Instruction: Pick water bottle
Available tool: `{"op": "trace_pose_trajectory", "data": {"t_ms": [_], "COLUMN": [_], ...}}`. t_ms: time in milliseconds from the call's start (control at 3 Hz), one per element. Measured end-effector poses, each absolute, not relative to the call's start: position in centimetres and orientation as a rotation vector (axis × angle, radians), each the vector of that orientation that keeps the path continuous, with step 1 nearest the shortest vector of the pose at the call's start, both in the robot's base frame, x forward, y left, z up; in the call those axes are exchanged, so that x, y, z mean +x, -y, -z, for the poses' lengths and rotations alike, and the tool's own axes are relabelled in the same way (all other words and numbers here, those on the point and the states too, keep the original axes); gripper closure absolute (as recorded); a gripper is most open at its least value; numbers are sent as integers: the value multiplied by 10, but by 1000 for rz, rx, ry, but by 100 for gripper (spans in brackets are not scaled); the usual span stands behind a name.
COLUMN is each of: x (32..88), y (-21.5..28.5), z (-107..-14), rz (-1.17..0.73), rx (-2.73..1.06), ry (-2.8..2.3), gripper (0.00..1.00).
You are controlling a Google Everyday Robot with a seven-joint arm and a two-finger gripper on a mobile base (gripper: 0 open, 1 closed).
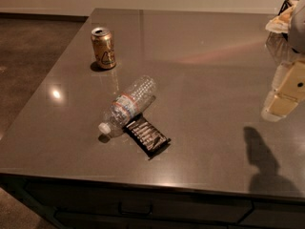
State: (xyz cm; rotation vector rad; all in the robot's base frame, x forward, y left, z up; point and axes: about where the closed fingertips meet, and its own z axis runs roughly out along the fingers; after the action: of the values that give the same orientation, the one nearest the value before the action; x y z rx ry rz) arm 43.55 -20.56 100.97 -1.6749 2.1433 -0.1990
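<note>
Water bottle [127, 104] lies on its side on the counter [205, 51], just nearer than the upright can [103, 48]; long axis diagonal, white cap pointing near-left, base toward far-right. Looks empty; a black wrapper [147, 135] touches its near side. Gripper [291, 82] well right of the can at the frame edge; opening cannot be told.

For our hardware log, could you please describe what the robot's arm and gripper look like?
Only the right edge shows them. The arm is rounded and pale grey-white, with something dark behind its top. The gripper below it is cream, blocky and flat-sided, with one small dark dot.
</note>
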Motion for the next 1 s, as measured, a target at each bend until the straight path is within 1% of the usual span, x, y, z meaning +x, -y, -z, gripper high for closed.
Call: {"op": "trace_pose_trajectory", "data": {"t_ms": [333,667,1000], "x": [437,453,479], "y": [204,190,163], "z": [-1011,-1012,-1004], "rz": [199,185,173], "rx": [-1681,-1741,-1873], "ry": [-2136,-2076,-1971], "gripper": [0,0,0]}}
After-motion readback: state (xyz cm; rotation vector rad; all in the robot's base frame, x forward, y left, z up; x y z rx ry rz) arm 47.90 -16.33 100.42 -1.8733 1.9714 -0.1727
